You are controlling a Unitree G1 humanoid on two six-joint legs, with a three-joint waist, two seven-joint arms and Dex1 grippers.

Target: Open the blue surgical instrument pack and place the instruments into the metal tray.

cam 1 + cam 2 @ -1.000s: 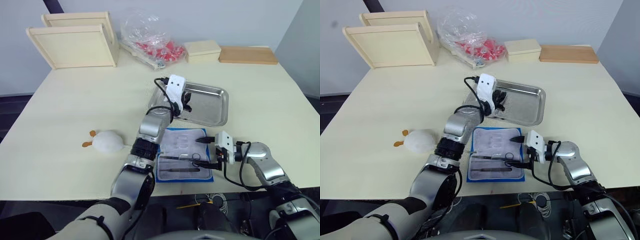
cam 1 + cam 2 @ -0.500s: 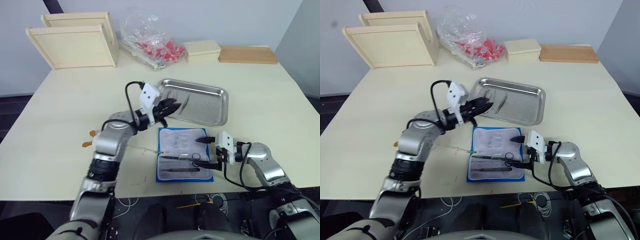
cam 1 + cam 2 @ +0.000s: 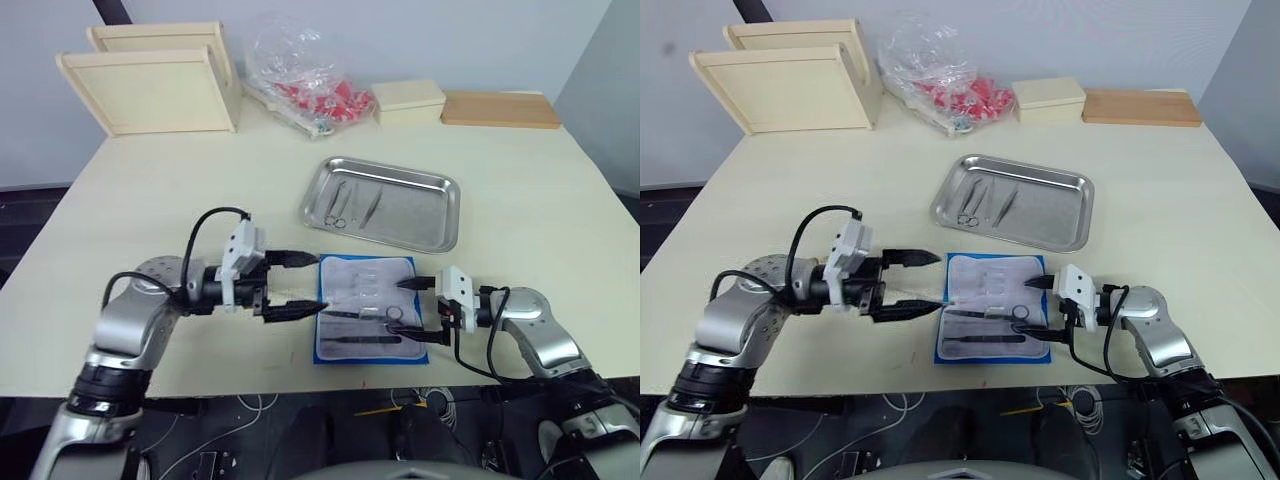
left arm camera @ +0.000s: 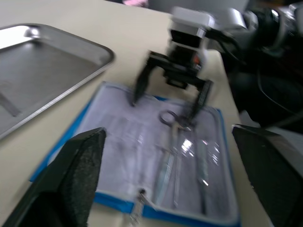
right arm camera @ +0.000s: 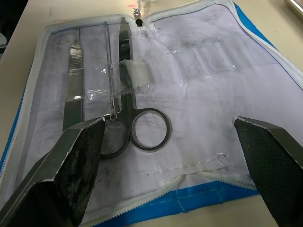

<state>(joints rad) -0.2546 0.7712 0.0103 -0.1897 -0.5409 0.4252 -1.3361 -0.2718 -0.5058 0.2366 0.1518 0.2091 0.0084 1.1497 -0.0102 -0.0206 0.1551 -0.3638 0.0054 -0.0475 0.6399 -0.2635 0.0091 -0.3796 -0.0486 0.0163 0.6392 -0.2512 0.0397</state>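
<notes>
So the left gripper (image 3: 296,284) has pulled back from the metal tray (image 3: 440,225) since a second ago. It was up over the tray's near-left corner, and now it sits over the table, just off the left edge of the blue surgical instrument pack (image 3: 325,350), fingers spread wide and holding nothing. A couple of instruments (image 3: 351,205) now lie in the left part of the tray: a small pair of scissors and at least one thin straight tool beside it. The right gripper (image 3: 421,309) hasn't budged, it's at the pack's right edge, fingers wide apart, tips resting on or just above the panel, gripping nothing.

The pack lies unfolded, just in front of the tray, whitish pocket panel up with the blue border around it. In the right wrist view three tools are tucked into it: scissors (image 5: 137,118) with ring handles, a flat scalpel handle and a thin probe-like thing between them. The scissor rings lie between the right gripper's fingers.

Around the tray: behind it, a crumpled clear plastic bag (image 3: 297,70) with red stuff inside, a pale wooden box (image 3: 408,101) and a flat wooden board (image 3: 497,109) further right. Far left of the tray, two pale wooden trays (image 3: 150,90) lean against each other. Nothing sits between the pack and the tray.

Count: one pack, one metal tray, two wooden trays, three tools in the pack, two or three in the tray, can't tell exactly.
</notes>
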